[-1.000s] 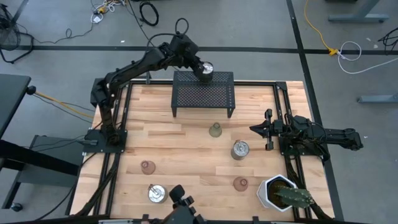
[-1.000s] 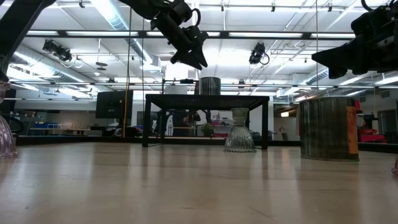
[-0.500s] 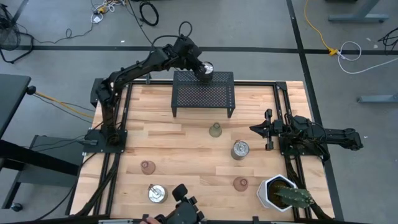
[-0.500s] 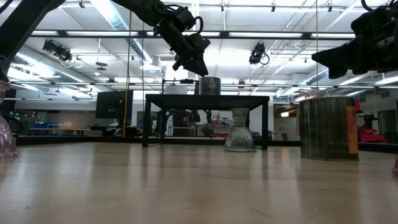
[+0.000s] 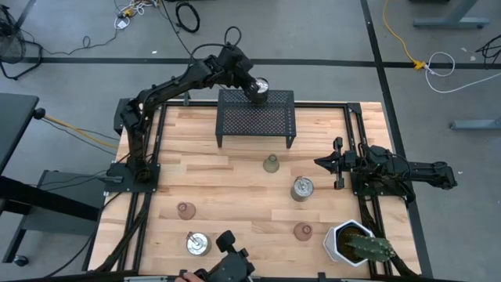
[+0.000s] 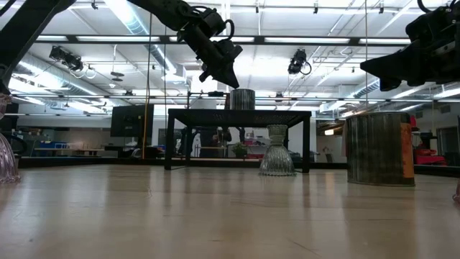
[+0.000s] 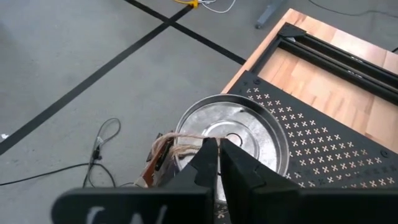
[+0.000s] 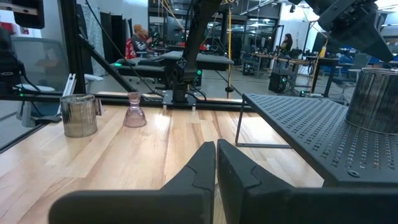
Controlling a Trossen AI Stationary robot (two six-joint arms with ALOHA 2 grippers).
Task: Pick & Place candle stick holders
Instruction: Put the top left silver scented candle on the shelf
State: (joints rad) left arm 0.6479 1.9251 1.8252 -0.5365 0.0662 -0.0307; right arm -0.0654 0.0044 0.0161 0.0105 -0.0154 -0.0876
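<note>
Silvery holder sits on the rack; left tool has closed empty above it.

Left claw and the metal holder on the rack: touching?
Cannot tell. In the low view the shut left claw tips sit right at the metal holder rim; no view shows contact or gap plainly.
</note>
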